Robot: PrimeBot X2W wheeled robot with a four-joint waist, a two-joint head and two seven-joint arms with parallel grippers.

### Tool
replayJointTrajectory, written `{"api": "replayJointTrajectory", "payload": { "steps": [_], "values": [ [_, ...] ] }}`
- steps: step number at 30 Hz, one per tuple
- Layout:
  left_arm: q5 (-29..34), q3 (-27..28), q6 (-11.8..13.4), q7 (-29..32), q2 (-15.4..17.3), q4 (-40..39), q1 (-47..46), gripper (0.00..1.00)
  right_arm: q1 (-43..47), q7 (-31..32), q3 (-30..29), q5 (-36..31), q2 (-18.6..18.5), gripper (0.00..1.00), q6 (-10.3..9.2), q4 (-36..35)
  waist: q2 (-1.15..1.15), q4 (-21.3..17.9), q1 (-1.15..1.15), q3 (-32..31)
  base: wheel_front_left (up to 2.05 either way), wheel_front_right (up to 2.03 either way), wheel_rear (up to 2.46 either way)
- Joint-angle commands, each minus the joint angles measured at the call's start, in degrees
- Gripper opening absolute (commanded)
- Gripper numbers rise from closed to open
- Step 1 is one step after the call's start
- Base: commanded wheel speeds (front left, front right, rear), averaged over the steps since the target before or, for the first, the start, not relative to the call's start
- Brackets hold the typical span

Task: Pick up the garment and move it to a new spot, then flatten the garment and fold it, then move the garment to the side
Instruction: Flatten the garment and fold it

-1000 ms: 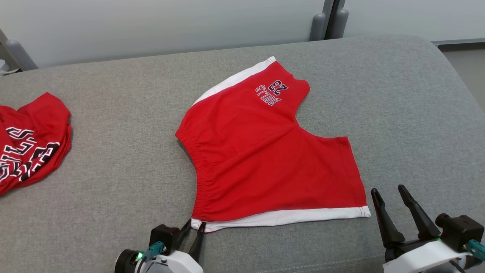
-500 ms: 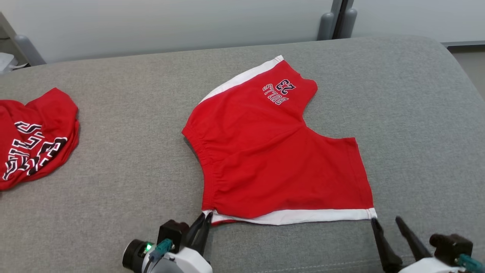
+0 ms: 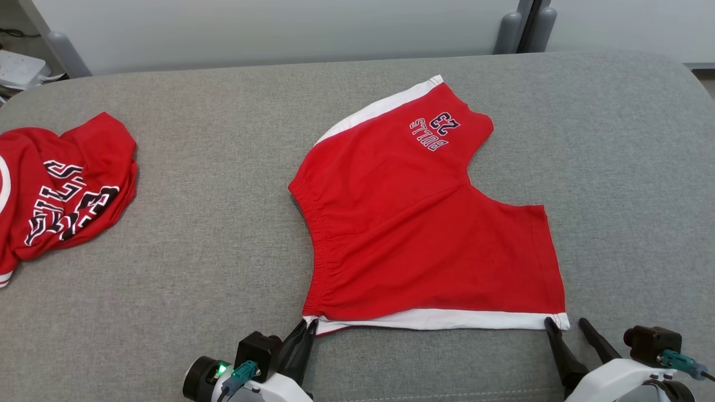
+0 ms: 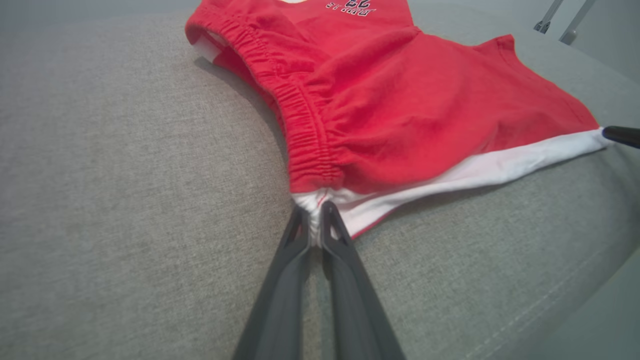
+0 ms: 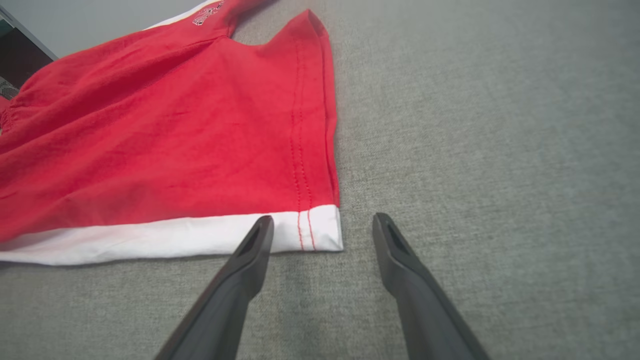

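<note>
Red shorts (image 3: 424,223) with white side stripes and a "BULLS 23" print lie spread on the grey cushion. My left gripper (image 3: 308,324) is shut on the near white corner of the shorts (image 4: 314,202), by the elastic waistband (image 4: 305,125). My right gripper (image 3: 565,322) stands open at the opposite near corner (image 5: 320,227), one finger (image 5: 252,250) touching the white hem's edge, the other finger (image 5: 395,250) on bare cushion. The right fingertip (image 4: 620,135) also shows in the left wrist view.
A second red garment (image 3: 56,190) with large lettering lies crumpled at the far left. The grey cushion (image 3: 195,234) rounds off at its right and near edges. A pale wall and grey posts (image 3: 525,28) stand behind it.
The head camera has shifted, sliding the scene rightward. My right gripper has come down at the shorts' near right corner. My left gripper has closed on the near left corner.
</note>
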Motion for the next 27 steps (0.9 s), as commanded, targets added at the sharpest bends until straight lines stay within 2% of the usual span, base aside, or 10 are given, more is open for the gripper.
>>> {"api": "replayJointTrajectory", "payload": {
  "steps": [1, 5, 6, 7, 8, 9, 10, 17, 21, 27],
  "values": [
    [0.31, 1.87, -0.24, -0.34, 0.42, -1.27, -0.95, 0.00, -1.14, -0.77, 1.24, 0.31, -0.80, 1.00, -0.01, -0.15, 0.00, 0.15, 0.00, 0.11, 0.00, 0.00, 0.00],
    [0.48, 1.72, -0.40, -0.34, 0.39, -1.41, -1.26, 0.00, -2.25, -0.77, 2.10, 0.92, -0.32, 1.00, -0.01, 1.78, 0.00, 0.31, 0.00, 0.22, 0.00, 0.00, 0.00],
    [0.49, 1.67, -0.44, -0.34, 0.38, -1.43, -1.29, 0.00, -2.45, -0.77, 2.47, 1.01, -0.23, 0.93, -0.01, 2.29, 0.00, 0.34, 0.00, 0.21, 0.00, 0.00, 0.00],
    [0.49, 1.59, -0.49, -0.34, 0.38, -1.44, -1.31, 0.00, -2.68, -0.78, 2.78, 1.08, -0.20, 0.65, -0.01, 2.71, 0.00, 0.35, 0.00, 0.20, 0.00, 0.00, 0.00],
    [0.48, 1.52, -0.56, -0.34, 0.37, -1.45, -1.32, 0.00, -2.90, -0.78, 2.96, 1.15, -0.16, 0.48, -0.01, 3.00, 0.00, 0.36, 0.00, 0.18, 0.00, 0.00, 0.00],
    [0.47, 1.46, -0.63, -0.34, 0.36, -1.46, -1.32, 0.00, -3.07, -0.78, 3.15, 1.18, -0.14, 0.15, -0.01, 3.28, 0.00, 0.36, 0.00, 0.13, 0.00, 0.00, 0.00],
    [0.47, 1.41, -0.66, -0.34, 0.36, -1.45, -1.29, 0.00, -3.20, -0.78, 3.46, 1.18, -0.11, 0.00, -0.01, 3.55, 0.00, 0.34, 0.00, 0.06, 0.00, 0.00, 0.00],
    [0.91, 0.79, -1.42, -0.34, 0.34, -2.29, -1.01, 0.00, -2.19, -0.78, 3.48, 1.41, -1.26, 0.00, -0.01, 2.31, 0.00, 0.01, 0.00, -0.79, 0.00, 0.00, 0.00],
    [1.80, -1.35, -2.85, -0.34, 0.68, -3.17, -0.04, 0.00, 0.93, -0.78, 1.95, 1.16, -2.90, 0.00, -0.01, -1.51, 0.00, -0.26, 0.00, -1.90, 0.00, 0.00, 0.00],
    [1.75, -3.19, -3.70, -0.26, 2.69, -9.05, 5.07, 0.00, 6.58, -0.78, -0.43, 0.03, -6.12, 0.00, -0.01, -8.97, 0.00, -1.28, 0.00, -3.52, 0.00, 0.00, 0.00]
  ]
}}
